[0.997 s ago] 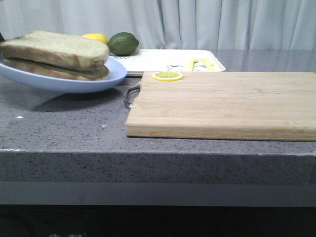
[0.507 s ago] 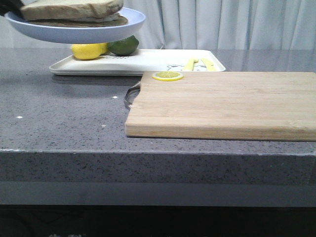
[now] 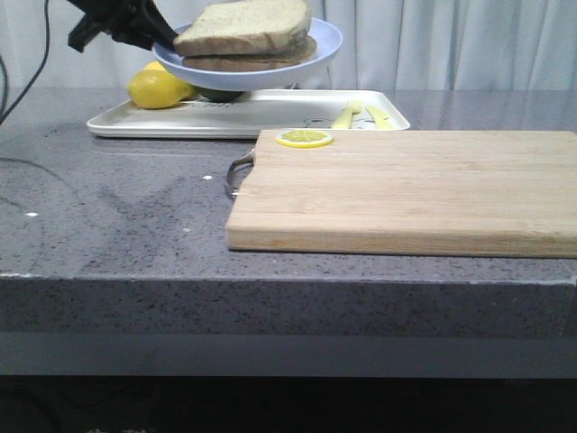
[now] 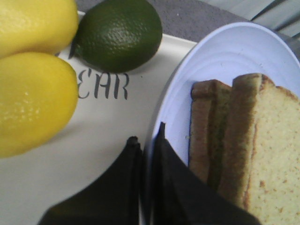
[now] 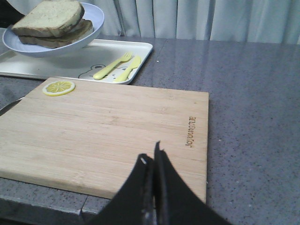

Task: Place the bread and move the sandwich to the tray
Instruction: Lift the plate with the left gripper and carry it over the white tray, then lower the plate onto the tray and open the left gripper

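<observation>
- left gripper (image 4: 146,140): jaws clamped on the rim of the light-blue plate (image 3: 306,68), holding the sandwich (image 3: 245,34) in the air above the tray (image 3: 162,122).
- bread (image 3: 243,24): thick speckled slice lying on top of the sandwich, its crust facing the camera in the left wrist view.
- tray: white, at the far side of the grey counter (image 3: 108,207); it carries two lemons (image 4: 33,101), a lime (image 4: 117,33) and a yellow fork and knife (image 5: 117,66).
- right gripper (image 5: 151,161): jaws together, empty, held back in front of the cutting board (image 5: 112,131).
- cutting board: wooden, just in front of the tray; a lemon slice (image 3: 304,138) rests on its far left corner.
</observation>
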Robot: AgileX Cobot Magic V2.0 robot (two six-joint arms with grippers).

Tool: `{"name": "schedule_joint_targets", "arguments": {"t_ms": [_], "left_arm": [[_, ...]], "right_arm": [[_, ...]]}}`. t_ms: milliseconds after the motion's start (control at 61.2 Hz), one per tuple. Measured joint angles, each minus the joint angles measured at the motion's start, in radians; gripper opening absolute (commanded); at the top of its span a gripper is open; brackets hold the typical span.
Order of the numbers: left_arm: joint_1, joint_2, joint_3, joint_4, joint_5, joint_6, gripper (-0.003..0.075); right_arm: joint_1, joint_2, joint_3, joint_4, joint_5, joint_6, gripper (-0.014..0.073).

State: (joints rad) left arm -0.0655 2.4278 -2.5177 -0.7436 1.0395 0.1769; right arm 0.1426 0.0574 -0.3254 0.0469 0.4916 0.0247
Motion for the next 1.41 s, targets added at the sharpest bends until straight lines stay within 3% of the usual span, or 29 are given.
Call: {"name": "schedule_joint_targets", "arguments": {"t_ms": [131,425,556,686,817,899,1013,1177,1405], "left_arm": [[0.000,0.084,-0.090,0.002,0.018,-0.033,-0.0018],[-0.007,0.136,-0.106,0.026,0.076,-0.051,-0.0003],[-0.015,0.136,-0.108,0.060,0.067,-0.057,0.0123],[-0.015,0.136,-0.110,0.065,0.042,-0.058,0.0312],[-0.015,0.136,-0.117,0.065,0.023,-0.058,0.0396],[-0.015,0.136,-0.148,0.065,0.031,-0.058,0.0380],[-0.013,0.136,-0.241,0.065,0.073,-0.058,0.0286],[-0.011,0.133,-0.398,0.061,0.145,-0.058,-0.0018],[-0.011,0.120,-0.418,0.061,0.187,-0.058,-0.0019]], "right_arm": [[0.000,0.000,0.000,0.000,0.000,0.000,-0.0076],[0.000,0.000,0.004,0.000,0.000,0.000,-0.0076],[0.000,0.000,0.010,0.000,-0.002,0.000,-0.0076],[0.000,0.000,0.011,0.000,-0.002,0.000,-0.0076],[0.000,0.000,0.011,0.000,-0.002,0.000,-0.0076],[0.000,0.000,0.011,0.000,-0.002,0.000,-0.0076],[0.000,0.000,0.011,0.000,-0.002,0.000,-0.0076],[0.000,0.000,0.011,0.000,-0.002,0.000,-0.0076],[0.000,0.000,0.011,0.000,-0.004,0.000,-0.0076]]}}
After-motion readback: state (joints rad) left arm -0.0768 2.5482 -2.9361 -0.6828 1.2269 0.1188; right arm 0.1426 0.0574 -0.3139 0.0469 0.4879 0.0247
